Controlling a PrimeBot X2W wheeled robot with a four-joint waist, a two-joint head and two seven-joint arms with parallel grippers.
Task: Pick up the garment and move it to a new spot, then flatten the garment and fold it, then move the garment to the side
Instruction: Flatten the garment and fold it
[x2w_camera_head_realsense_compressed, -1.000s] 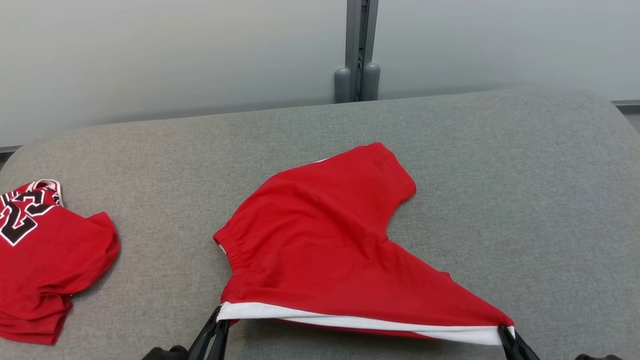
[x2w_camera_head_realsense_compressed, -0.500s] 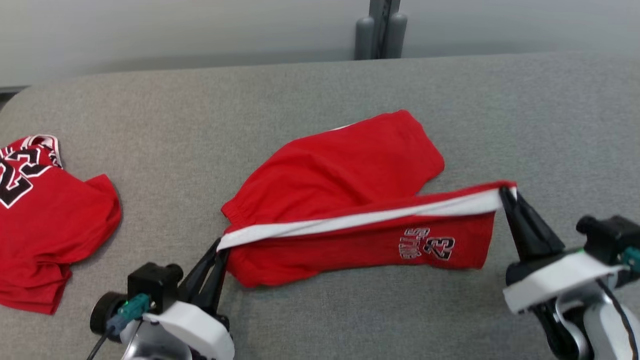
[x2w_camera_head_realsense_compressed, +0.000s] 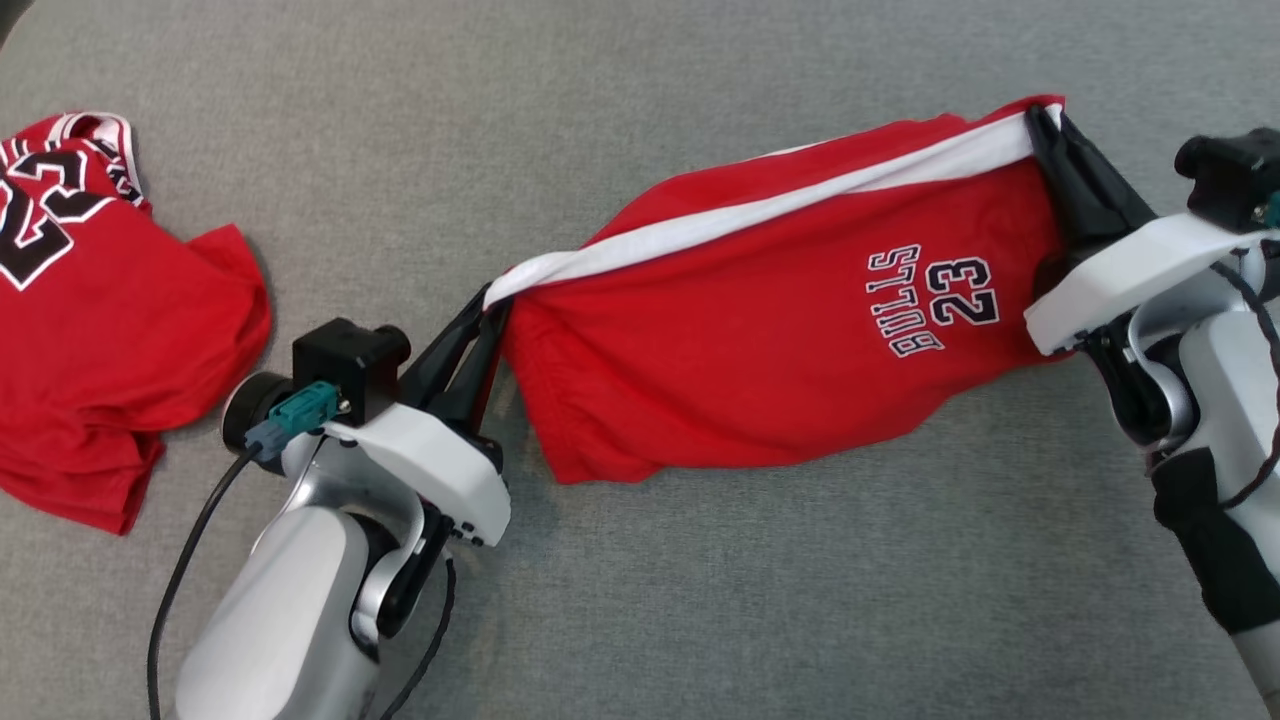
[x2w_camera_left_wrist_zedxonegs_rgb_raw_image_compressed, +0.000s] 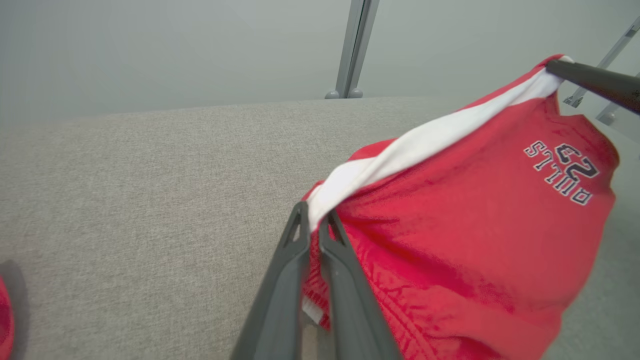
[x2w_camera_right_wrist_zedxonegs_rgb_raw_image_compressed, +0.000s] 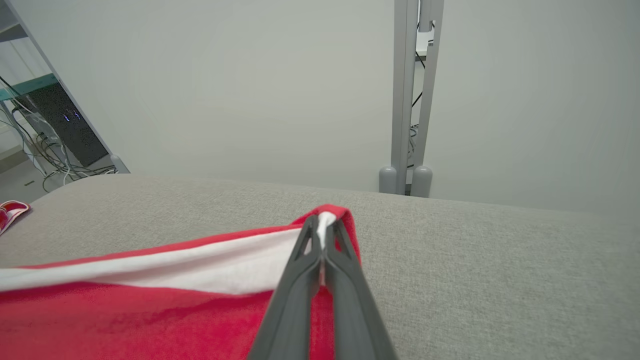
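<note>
Red fabric shorts (x2w_camera_head_realsense_compressed: 740, 340) printed "BULLS 23" hang stretched over the middle and right of a grey upholstered surface (x2w_camera_head_realsense_compressed: 700, 600). The left gripper (x2w_camera_head_realsense_compressed: 488, 305) and right gripper (x2w_camera_head_realsense_compressed: 1040, 120) each pinch one end of the white hem band. A crumpled red jersey (x2w_camera_head_realsense_compressed: 100, 320) with large black-and-white numerals lies far left.

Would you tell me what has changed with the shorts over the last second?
The left gripper and right gripper, still shut on the white hem, pulled it across, so the red shorts now hang between them, print showing, instead of lying spread. The jersey stayed put on the grey surface.
</note>
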